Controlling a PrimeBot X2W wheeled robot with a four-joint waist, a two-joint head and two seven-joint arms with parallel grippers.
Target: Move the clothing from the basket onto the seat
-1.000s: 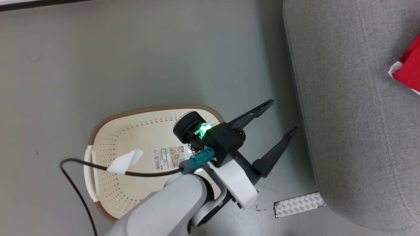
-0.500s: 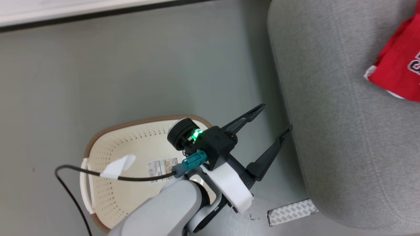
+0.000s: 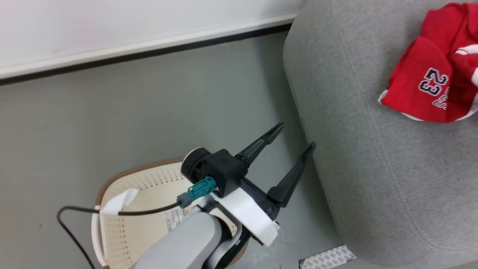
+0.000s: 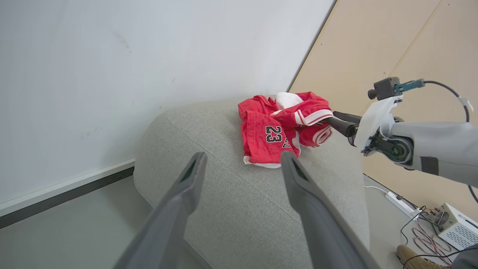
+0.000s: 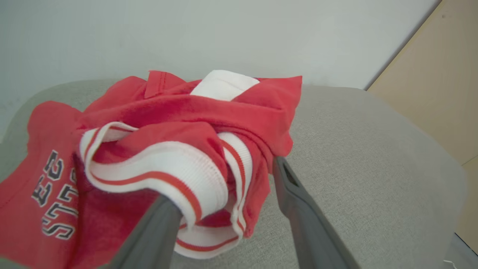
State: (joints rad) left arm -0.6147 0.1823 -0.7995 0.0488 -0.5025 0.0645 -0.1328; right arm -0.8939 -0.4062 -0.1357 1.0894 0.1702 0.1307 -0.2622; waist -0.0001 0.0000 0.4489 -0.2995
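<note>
The red clothing, with a navy 23 and white striped bands, lies bunched on the grey seat. In the right wrist view my right gripper stands open at the clothing; a white striped band drapes over its left finger and hides the tip. The left wrist view shows the right gripper touching the pile's right side. My left gripper hangs open over the floor between the cream basket and the seat's edge, with nothing in it. A paper label shows inside the basket.
A white wall and dark baseboard run behind the grey floor. A patch of grey tape lies on the floor by the seat's front. In the left wrist view, a power strip, cables, a white box and a brown shoe sit right of the seat.
The head camera has moved, so the whole picture has shifted: the wall and much more of the red clothing now show. My left gripper stays open between basket and seat.
</note>
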